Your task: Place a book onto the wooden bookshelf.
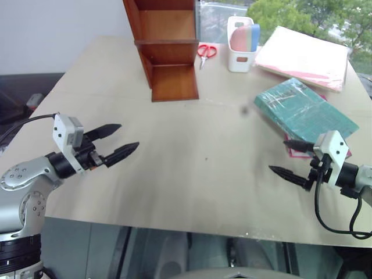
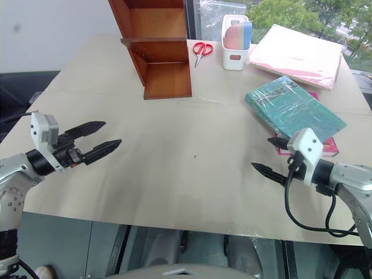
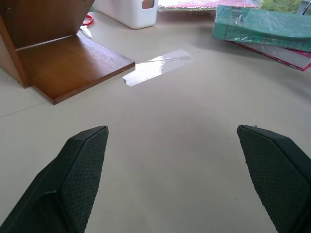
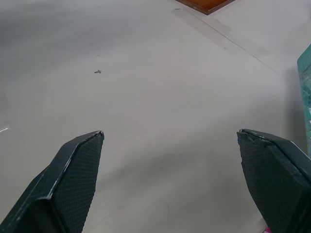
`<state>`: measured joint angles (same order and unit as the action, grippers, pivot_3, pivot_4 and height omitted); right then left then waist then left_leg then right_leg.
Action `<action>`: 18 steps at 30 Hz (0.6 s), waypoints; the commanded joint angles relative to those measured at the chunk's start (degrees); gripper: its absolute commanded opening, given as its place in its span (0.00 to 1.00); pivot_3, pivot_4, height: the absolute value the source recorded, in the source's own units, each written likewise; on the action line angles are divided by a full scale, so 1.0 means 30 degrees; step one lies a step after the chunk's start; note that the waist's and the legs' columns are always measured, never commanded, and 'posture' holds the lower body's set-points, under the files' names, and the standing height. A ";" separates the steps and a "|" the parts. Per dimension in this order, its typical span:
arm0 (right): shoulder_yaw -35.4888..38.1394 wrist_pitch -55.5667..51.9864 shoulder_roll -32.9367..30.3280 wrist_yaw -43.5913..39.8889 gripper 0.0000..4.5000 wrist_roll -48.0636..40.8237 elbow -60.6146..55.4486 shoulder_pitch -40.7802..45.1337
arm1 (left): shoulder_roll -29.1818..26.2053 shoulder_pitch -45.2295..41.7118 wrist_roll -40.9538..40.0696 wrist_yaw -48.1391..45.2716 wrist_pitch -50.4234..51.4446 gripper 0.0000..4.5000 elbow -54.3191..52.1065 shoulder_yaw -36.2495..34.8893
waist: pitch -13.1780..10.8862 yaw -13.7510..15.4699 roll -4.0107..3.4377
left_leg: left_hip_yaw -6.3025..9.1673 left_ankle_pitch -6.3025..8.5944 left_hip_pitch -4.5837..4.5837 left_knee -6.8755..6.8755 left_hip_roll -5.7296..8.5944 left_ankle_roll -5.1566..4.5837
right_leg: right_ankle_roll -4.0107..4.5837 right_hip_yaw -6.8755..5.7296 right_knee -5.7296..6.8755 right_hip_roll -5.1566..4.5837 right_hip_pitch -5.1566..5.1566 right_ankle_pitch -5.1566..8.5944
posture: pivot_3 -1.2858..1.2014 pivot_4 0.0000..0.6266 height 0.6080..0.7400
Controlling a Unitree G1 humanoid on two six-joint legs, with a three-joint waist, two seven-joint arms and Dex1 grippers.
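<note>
The teal-green book (image 1: 304,108) in glossy wrap lies flat on the right side of the table, resting on a smaller magenta book (image 2: 329,146). The wooden bookshelf (image 1: 165,46) stands at the back centre, its open compartments facing the front. My left gripper (image 1: 115,142) hovers open over the table's left side, pointing toward the middle, with nothing between its fingers. Over the right front of the table my right gripper (image 1: 290,158) stands open and empty, just in front of the book's near corner. In the left wrist view the book (image 3: 262,24) and the shelf's base (image 3: 68,63) lie ahead.
A white holder (image 1: 240,45) with pink and blue items and red scissors (image 1: 205,52) sit beside the shelf at the back. A pale pink folder stack (image 1: 305,58) lies at the back right. A strip of clear tape (image 3: 155,67) is stuck to the beige table (image 1: 192,174).
</note>
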<state>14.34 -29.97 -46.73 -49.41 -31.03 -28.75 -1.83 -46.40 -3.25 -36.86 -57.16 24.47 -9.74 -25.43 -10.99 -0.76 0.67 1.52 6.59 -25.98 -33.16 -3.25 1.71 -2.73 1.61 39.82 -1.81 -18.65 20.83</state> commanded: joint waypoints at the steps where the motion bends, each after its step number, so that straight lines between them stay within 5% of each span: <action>1: 0.0248 -0.0281 0.0188 0.0539 1.00 -0.0428 -0.0719 0.0415 | -0.0214 -0.0062 -0.0233 -0.0189 -0.0326 0.99 -0.0836 -0.0259 | 0.0000 -0.0002 0.0000 | 0.0000 0.0000 0.0000 0.0000 0.0000 0.0000 | 0.0000 -0.0001 0.0000 0.0000 -0.0001 0.0000 | 0.52 0.24 1.00; 15: -0.0092 -0.0707 0.0941 0.3951 1.00 0.1536 0.1005 0.2496 | 0.0124 -0.1213 -0.0522 -0.0434 -0.0428 0.99 -0.1550 0.1138 | 0.0000 -0.0006 0.0000 | -0.0004 -0.0001 0.0004 -0.0008 -0.0002 0.0000 | -0.0002 0.0005 0.0010 0.0005 0.0000 -0.0002 | 0.52 0.24 1.00; 18: 0.0155 -0.2127 0.0905 0.6080 0.81 0.2677 0.3717 0.4681 | 0.0293 -0.1628 -0.0517 -0.0419 -0.0472 1.00 -0.2188 0.1870 | 0.0000 -0.0016 0.0001 | -0.0012 -0.0002 0.0005 -0.0023 0.0003 0.0000 | -0.0005 0.0012 0.0011 0.0000 -0.0002 -0.0004 | 0.52 0.24 1.00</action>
<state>12.91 -34.65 -43.63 -34.03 -24.32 -19.49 10.42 -45.64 -7.16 -38.24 -58.20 24.23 -13.22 -20.11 -10.99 -0.81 0.67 1.46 6.59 -25.95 -33.23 -3.24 1.71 -2.74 1.66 39.86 -1.81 -18.65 20.81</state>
